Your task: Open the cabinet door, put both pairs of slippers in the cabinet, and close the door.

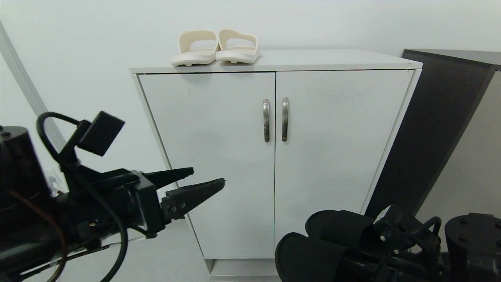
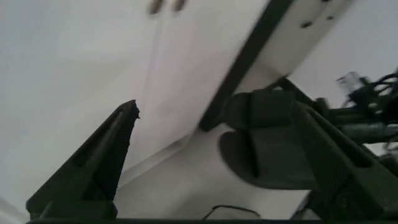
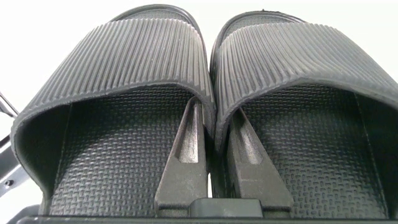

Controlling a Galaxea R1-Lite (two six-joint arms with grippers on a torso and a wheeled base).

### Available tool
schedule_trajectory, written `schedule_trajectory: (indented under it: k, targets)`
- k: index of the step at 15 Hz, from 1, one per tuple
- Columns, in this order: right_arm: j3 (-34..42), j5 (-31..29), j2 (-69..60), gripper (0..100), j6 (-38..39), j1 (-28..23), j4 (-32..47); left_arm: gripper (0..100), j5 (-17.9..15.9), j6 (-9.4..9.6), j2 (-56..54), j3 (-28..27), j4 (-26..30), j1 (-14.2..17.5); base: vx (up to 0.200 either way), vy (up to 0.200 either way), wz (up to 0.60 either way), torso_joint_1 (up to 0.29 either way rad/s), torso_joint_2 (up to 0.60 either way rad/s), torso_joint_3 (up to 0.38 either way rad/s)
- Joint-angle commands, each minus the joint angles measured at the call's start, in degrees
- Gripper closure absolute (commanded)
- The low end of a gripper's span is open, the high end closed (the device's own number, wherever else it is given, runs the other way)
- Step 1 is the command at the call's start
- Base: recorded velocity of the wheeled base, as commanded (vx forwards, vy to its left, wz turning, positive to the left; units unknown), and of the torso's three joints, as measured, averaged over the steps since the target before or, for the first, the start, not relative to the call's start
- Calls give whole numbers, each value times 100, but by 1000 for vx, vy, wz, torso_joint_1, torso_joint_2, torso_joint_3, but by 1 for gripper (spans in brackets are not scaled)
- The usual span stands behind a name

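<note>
— Head view, left claw (image 1: 209,176)?
— Spread; open room ahead to shut cabinet (image 1: 336,156), cream slippers (image 1: 215,49) above, on its top.
— Right claw (image 3: 216,118)?
— Pinching black slippers (image 3: 143,56) by inner edges, cabinet just beyond.

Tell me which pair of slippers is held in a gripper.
The black pair, pinched by its inner walls in the right gripper, low before the cabinet. The cream pair sits untouched on the cabinet top.

Shut white cabinet (image 1: 332,156); cream slippers (image 1: 231,53) paired on top; black ribbed slippers (image 1: 313,246) apparently low before it.
</note>
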Motion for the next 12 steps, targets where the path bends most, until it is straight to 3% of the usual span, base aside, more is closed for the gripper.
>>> schedule_trajectory:
  k: [1, 2, 5, 7, 12]
  targets:
    - [9, -1, 38, 100, -1, 8, -46, 0, 5, -316, 849, -583, -353, -472, 0, 0, 0, 0, 0, 0]
    - [9, -1, 47, 100, 8, 8, -64, 0, -13, -430, 1103, -847, -485, -603, 0, 0, 0, 0, 0, 0]
    - [9, -1, 99, 100, 8, -1, -73, 0, -593, -474, 1710, -1559, -511, -656, 0, 0, 0, 0, 0, 0]
    - [9, -1, 108, 100, 8, -1, -64, 0, -698, -1002, 2149, -2280, -476, -762, 0, 0, 0, 0, 0, 0]
    - [17, -10, 134, 100, -1, 96, -55, 0, -645, -1046, 3204, -3624, -89, -1034, 0, 0, 0, 0, 0, 0]
